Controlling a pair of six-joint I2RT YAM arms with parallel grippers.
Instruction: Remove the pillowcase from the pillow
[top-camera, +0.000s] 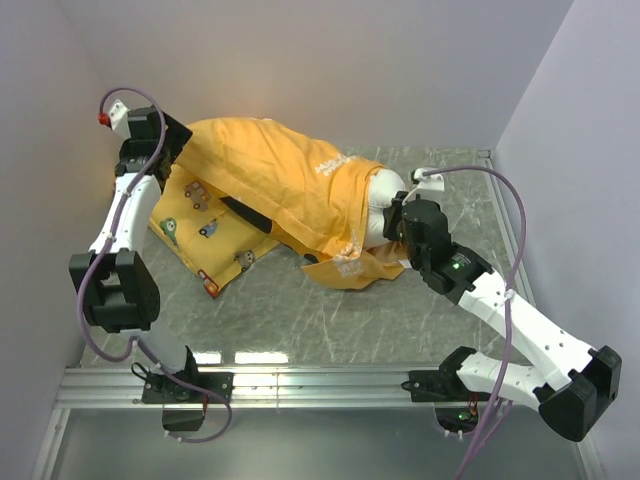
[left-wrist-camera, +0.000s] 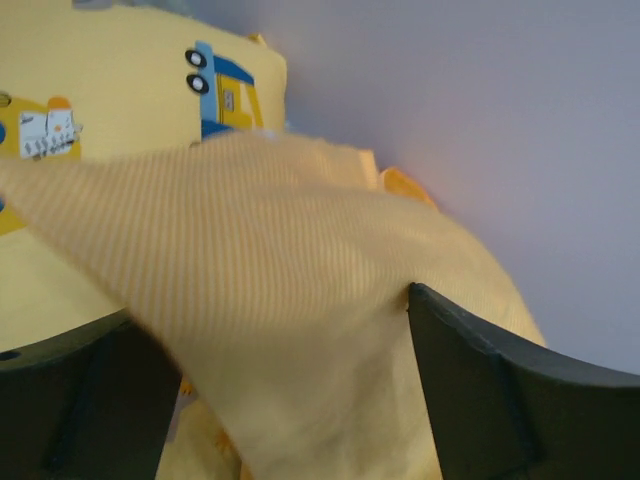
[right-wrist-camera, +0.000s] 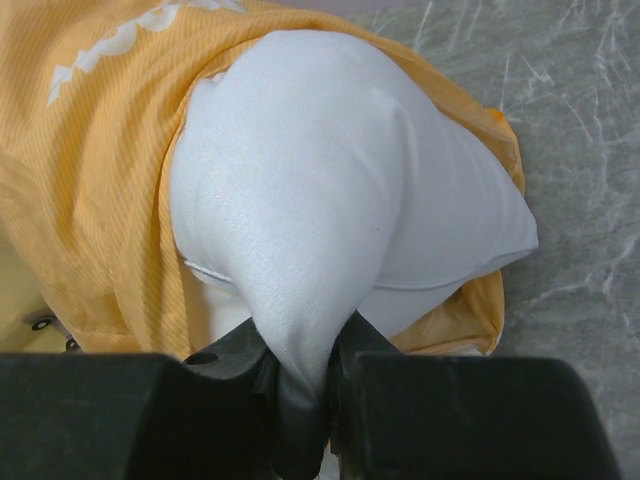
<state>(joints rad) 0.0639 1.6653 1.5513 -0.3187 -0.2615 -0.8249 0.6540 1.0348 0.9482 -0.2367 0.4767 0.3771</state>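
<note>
The orange pillowcase reaches from my left gripper at the back left down to the table near the middle. In the left wrist view its striped cloth runs between the fingers and hides their tips; my left gripper is still open around it. The white pillow sticks out of the case's right end. My right gripper is shut on a pinched fold of the pillow, seen at the gripper. The case's edge wraps the pillow's left side.
A smaller yellow cushion with vehicle prints lies under the lifted case at the left, also in the left wrist view. Walls stand close on the left, back and right. The grey marbled table ends at a metal rail.
</note>
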